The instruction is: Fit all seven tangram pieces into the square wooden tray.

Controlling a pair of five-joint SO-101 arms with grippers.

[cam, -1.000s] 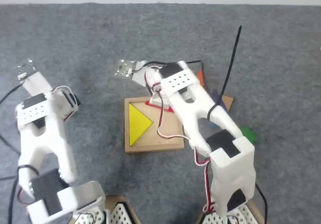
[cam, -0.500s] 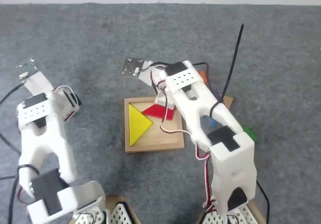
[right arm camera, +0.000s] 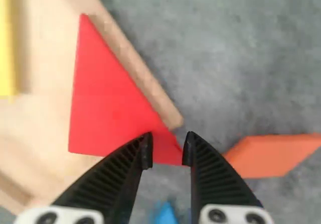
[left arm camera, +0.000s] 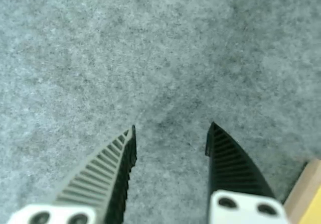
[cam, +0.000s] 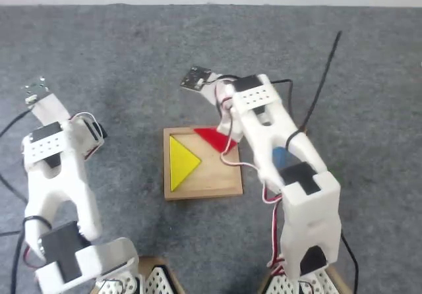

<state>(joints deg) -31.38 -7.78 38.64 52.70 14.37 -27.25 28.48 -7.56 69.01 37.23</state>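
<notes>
Red triangle in right hand, over tray

We see the square wooden tray on the carpet, between the two arms. A flat triangle lies in its left half. A second triangle crosses the tray's far right rim, its outer corner pinched in the right gripper. A parallelogram piece lies near that corner, off the tray. The left gripper hangs well left of the tray.
</notes>
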